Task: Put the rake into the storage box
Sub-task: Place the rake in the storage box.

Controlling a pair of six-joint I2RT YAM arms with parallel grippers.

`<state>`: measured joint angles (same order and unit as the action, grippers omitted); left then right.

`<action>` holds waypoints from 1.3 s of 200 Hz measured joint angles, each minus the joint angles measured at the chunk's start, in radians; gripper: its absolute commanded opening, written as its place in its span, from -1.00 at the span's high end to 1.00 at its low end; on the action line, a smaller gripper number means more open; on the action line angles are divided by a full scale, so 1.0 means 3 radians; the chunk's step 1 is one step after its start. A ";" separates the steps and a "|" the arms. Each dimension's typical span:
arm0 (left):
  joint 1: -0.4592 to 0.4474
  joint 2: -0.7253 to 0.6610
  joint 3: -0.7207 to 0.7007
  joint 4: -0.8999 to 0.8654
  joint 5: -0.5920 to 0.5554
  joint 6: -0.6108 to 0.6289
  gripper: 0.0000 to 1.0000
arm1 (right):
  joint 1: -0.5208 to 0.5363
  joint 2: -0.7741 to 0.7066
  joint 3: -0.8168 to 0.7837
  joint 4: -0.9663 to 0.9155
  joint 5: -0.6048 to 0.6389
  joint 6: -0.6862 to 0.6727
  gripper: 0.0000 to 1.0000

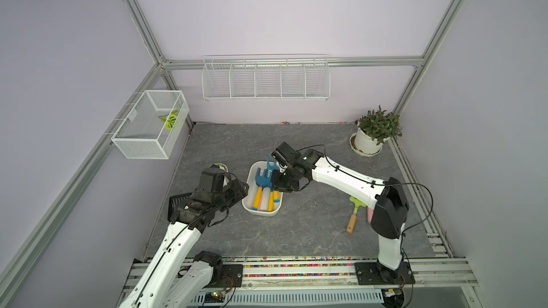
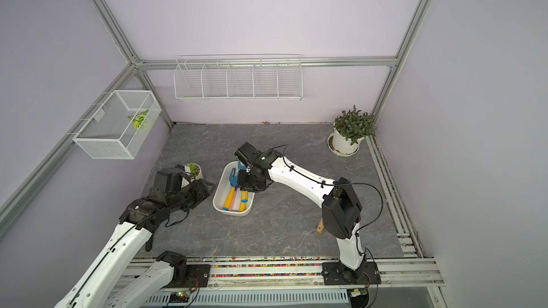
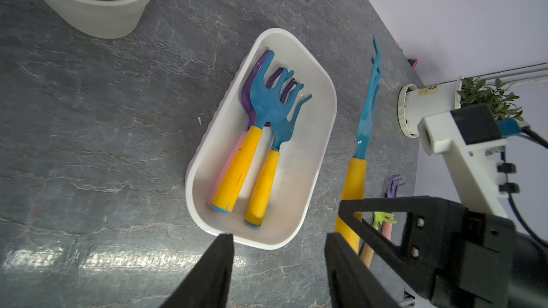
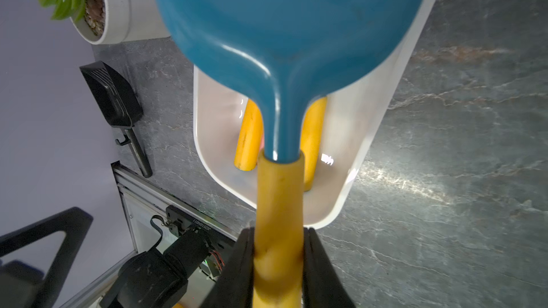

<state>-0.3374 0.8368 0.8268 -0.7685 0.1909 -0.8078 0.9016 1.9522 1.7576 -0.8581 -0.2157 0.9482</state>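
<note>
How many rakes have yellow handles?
3. Two blue rakes with yellow handles lie in the shallow white plastic storage box: a bigger one and a smaller one. The right gripper holds a third rake. Others may be hidden.

The rake [image 3: 362,131], a teal-blue metal head with curved tines on a thick yellow handle, is held in the air, clamped low on its handle by the right gripper [image 4: 278,241]. In the left wrist view it stands edge-on right of centre, tines toward the upper frame, alongside the storage box [image 3: 299,173]. This shallow white oblong plastic tub with rounded corners sits upright mid-frame in both top views and holds three other rakes [image 3: 261,108].
</note>
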 measured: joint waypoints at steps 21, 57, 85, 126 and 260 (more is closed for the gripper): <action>0.0000 0.0024 0.0000 0.0000 0.0000 0.0001 -0.10 | 0.0033 0.0069 0.0023 0.0081 -0.0032 0.0142 1.00; 0.0006 0.0010 0.0000 -0.0003 0.0000 0.0001 -0.10 | 0.0070 0.0183 0.0037 0.0169 -0.0071 0.0334 1.00; 0.0006 -0.0056 0.0000 -0.0028 0.0001 0.0001 -0.10 | 0.0070 0.0212 0.0037 0.0219 -0.0070 0.0437 1.00; 0.0006 -0.0126 -0.0001 -0.0078 0.0001 0.0003 -0.11 | 0.0070 0.0272 0.0037 0.0298 -0.0072 0.0535 1.00; 0.0011 -0.0130 -0.0001 -0.0088 0.0003 0.0027 -0.11 | 0.0061 0.0359 -0.0118 0.0393 -0.0098 0.0692 1.00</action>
<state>-0.3340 0.7979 0.8265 -0.7948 0.1917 -0.7998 0.9199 2.0598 1.7222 -0.7403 -0.2451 1.1557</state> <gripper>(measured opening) 0.555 0.260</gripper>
